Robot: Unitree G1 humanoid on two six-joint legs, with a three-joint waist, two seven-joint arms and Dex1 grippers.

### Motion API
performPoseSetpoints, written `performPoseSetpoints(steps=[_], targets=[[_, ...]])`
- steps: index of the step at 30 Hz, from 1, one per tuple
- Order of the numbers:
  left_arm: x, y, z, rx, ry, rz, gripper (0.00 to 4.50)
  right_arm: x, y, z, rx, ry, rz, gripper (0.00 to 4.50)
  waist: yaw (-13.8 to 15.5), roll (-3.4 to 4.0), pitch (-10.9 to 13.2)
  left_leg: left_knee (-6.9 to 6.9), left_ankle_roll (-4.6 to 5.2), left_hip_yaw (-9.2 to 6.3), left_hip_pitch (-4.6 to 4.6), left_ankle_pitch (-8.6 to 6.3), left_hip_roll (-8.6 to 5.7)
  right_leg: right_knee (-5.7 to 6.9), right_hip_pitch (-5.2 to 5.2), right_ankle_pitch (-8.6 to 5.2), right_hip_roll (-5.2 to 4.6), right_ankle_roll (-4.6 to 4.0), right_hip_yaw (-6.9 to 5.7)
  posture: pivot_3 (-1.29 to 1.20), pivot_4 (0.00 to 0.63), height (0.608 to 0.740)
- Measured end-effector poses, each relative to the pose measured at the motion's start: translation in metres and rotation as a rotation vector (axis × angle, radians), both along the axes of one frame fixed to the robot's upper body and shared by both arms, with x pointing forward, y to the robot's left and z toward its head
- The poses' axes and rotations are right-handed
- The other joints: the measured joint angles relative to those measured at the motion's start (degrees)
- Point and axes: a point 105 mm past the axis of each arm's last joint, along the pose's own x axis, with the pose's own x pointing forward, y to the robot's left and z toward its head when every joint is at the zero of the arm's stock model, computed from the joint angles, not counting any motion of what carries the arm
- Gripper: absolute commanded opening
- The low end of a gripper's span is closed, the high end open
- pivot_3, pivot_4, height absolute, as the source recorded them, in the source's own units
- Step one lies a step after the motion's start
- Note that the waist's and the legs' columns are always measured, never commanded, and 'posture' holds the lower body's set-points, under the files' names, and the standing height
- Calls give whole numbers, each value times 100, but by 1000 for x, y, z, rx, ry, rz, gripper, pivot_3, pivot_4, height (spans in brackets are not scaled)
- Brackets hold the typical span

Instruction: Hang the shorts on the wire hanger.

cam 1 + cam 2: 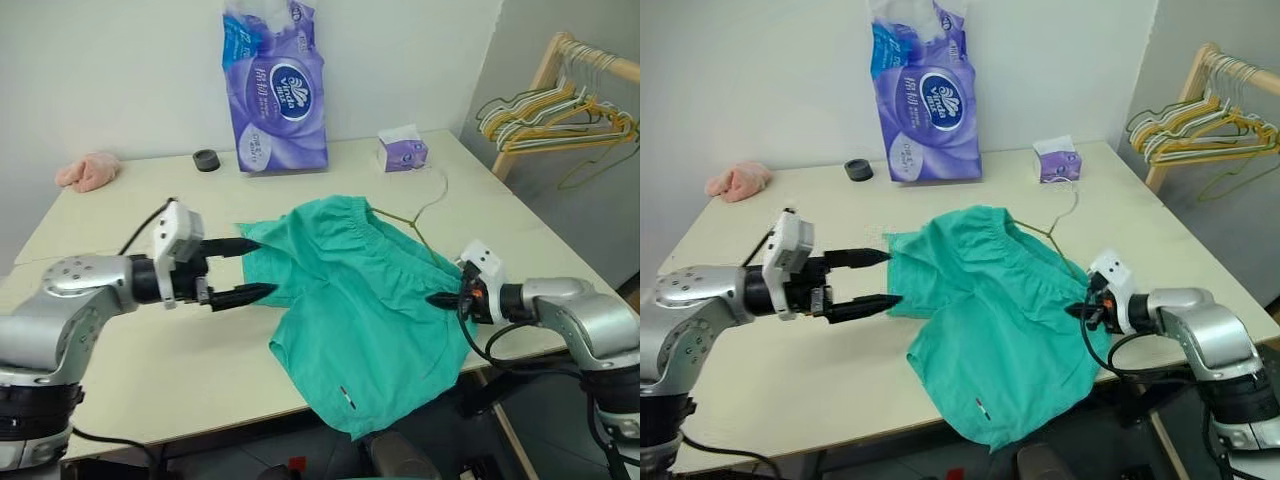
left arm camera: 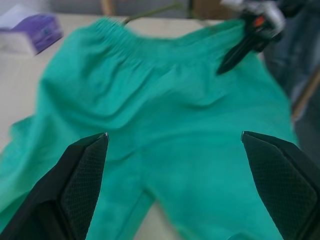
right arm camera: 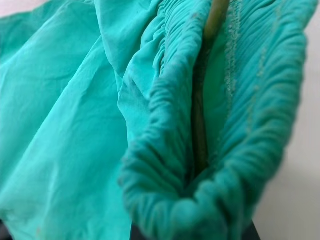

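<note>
Heads up, you're at a fiddly spot. The shorts (image 1: 365, 310) are spread on the table (image 1: 130, 380) in front of the purple tissue pack (image 1: 275, 90), with one leg spilling over the front edge on the side away from that pack. The wire hanger (image 1: 412, 222) is already partly inside them: its hook and neck poke out of the waistband on the pack side, and the right wrist view shows a bronze wire running inside the gathered elastic.

Your right gripper (image 1: 440, 299) is pinched tight on the waistband at the far-right edge of the shorts. Your left gripper (image 1: 258, 270) is spread wide, holding nothing, hanging just off the shorts' left edge.

What I'd worry about: only one corner is gripped, so a pull with the right hand could drag the whole garment, and the hanger with it, toward the overhanging leg and off the table. The hanger's left shoulder looks buried, so if you grab blindly with the left you may catch cloth only and slide the wire back out.
</note>
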Motion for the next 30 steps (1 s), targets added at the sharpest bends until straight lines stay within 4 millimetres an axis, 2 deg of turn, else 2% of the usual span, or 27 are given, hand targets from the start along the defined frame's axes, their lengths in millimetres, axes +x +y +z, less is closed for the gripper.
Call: performPoseSetpoints(steps=[4, 8, 13, 18, 23, 26, 27, 30], targets=[[-6, -26, 6, -26, 19, -141, 4486, -15, -13, -1, 24, 35, -130, 0, -107, 4, 3, -5, 1, 5, 2, 0, 8, -1, -3, -10, 14, 16, 6, -476, 51, 740], [-6, -45, 11, -31, 15, -260, 4486, -32, -37, 5, 17, 78, -289, 0, -228, 20, 11, -7, 2, 13, 2, -1, 8, -14, 0, -16, 46, 26, 13, -549, 73, 740], [0, -69, 8, -63, 8, -352, 4486, -53, -68, 16, -4, 121, -481, 0, -464, 29, 22, -8, 23, 26, 0, -14, 9, -25, 0, -21, 49, 32, 25, -613, 92, 740], [7, -103, 3, -85, -43, -411, 4486, -72, -111, 18, -40, 92, -725, 0, -741, 41, 43, -9, 49, 48, 0, -32, 4, -29, 4, -38, 44, 56, 45, -658, 109, 740], [18, -136, 7, -112, -125, -390, 4486, -74, -153, 44, -104, -12, -923, 0, -1146, 41, 71, -11, 101, 70, 0, -63, 0, -37, 21, -56, 37, 82, 59, -679, 125, 740], [19, -151, 9, -138, -158, -379, 4486, -63, -176, 71, -146, -94, -1018, 0, -1414, 53, 117, -11, 128, 95, 10, -81, -4, -41, 28, -64, 33, 83, 82, -681, 132, 740], [18, -159, 12, -155, -167, -387, 4486, -58, -184, 86, -159, -136, -1052, 0, -1493, 52, 143, -11, 134, 107, 12, -85, -6, -42, 27, -65, 32, 85, 94, -679, 136, 740], [17, -170, 17, -174, -187, -388, 4486, -49, -193, 112, -186, -199, -1087, 0, -1685, 29, 195, -13, 162, 130, 22, -101, 1, -41, 27, -69, 38, 91, 116, -672, 146, 740]])
